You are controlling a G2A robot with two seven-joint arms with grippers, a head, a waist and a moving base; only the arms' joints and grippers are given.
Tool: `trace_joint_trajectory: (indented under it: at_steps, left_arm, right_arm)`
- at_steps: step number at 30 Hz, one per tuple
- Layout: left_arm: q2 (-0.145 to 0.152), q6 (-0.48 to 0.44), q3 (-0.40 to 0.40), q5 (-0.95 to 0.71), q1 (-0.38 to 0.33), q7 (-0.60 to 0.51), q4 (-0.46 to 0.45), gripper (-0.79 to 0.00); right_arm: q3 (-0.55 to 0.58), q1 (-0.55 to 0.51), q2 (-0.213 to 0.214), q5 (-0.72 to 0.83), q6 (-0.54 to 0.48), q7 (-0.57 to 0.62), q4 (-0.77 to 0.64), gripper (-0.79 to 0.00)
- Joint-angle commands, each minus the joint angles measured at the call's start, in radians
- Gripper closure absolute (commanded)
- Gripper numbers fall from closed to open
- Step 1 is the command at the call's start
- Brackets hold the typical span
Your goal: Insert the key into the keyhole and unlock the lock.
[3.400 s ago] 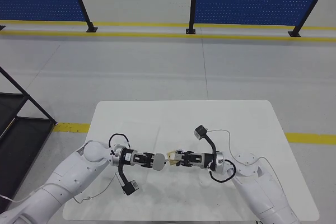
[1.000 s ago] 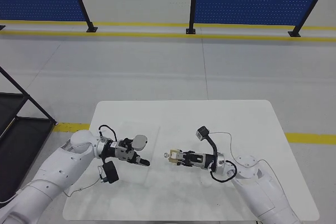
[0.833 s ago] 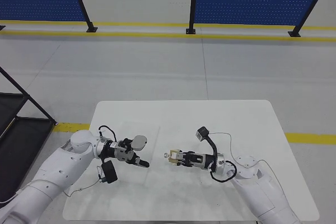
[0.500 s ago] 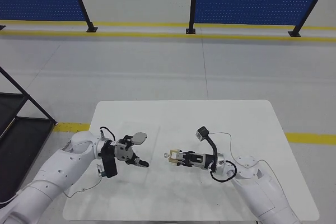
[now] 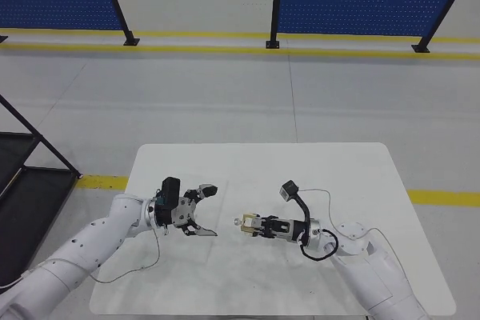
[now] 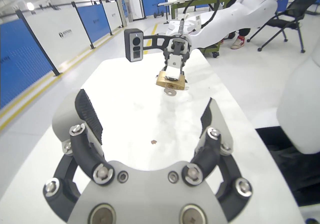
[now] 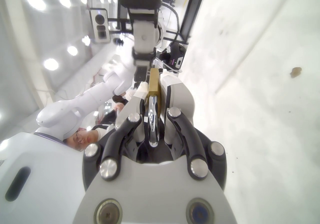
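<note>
Lock [image 5: 247, 223], a brass padlock, is clamped between the two fingers of the right claw [image 5: 253, 224], and is seen the same way in the left wrist view [image 6: 171, 81] and the right wrist view [image 7: 153, 83]. Its long axis is laid along the fingers of that claw. The silver shackle [image 7: 152, 120] is turned back toward the wrist, between the finger bases, and the keyhole end is pointed out past the fingertips. Whether the shackle is latched cannot be told.

The key [image 5: 237, 222] is seated in the keyhole end and is carried in line with the lock's long axis. Its round head [image 6: 170, 92] is stuck out beyond the right claw's fingertips, directly toward the left claw [image 5: 209, 211]. Lock and key are held well above the white table [image 5: 344, 168]; neither is touching it.

The left claw [image 6: 150, 112] is spread wide with nothing between its ribbed pads [image 6: 88, 113]. It is faced straight at the key head and is kept well apart from it, with bare tabletop between the two claws.

A small brown speck [image 6: 153, 142] is seen on the table just ahead of the left claw's fingertips.
</note>
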Motion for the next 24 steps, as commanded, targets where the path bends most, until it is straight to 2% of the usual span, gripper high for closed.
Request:
trace_joint_trajectory:
  at_steps: [1,2,14,17,20,22,24]
  left_arm:
    - [0.005,-0.043,0.018,0.001,-0.003,-0.043,-0.013,-0.785]
    - [0.011,-0.043,0.031,0.041,-0.012,-0.045,-0.007,-0.785]
    - [0.009,-0.041,0.030,0.010,-0.003,-0.041,-0.012,-0.785]
    - [0.010,-0.043,0.065,-0.209,0.017,-0.089,0.025,-0.785]
    - [0.021,-0.043,0.151,-0.470,0.006,-0.195,-0.001,-0.785]
    - [0.035,-0.043,0.214,-0.657,-0.029,-0.323,-0.023,-0.785]
    - [0.051,-0.043,0.274,-0.861,-0.066,-0.507,-0.027,-0.785]
  right_arm:
    - [0.000,0.000,0.000,0.000,0.000,0.000,0.000,0.000]
    - [0.000,0.000,0.000,0.000,0.000,0.000,0.000,0.000]
    - [0.000,0.000,0.000,0.000,0.000,0.000,0.000,0.000]
    - [0.000,0.000,0.000,0.000,0.000,0.000,0.000,0.000]
    - [0.000,0.000,0.000,0.000,0.000,0.000,0.000,0.000]
    - [0.000,0.000,0.000,0.000,0.000,0.000,0.000,0.000]
    - [0.000,0.000,0.000,0.000,0.000,0.000,0.000,0.000]
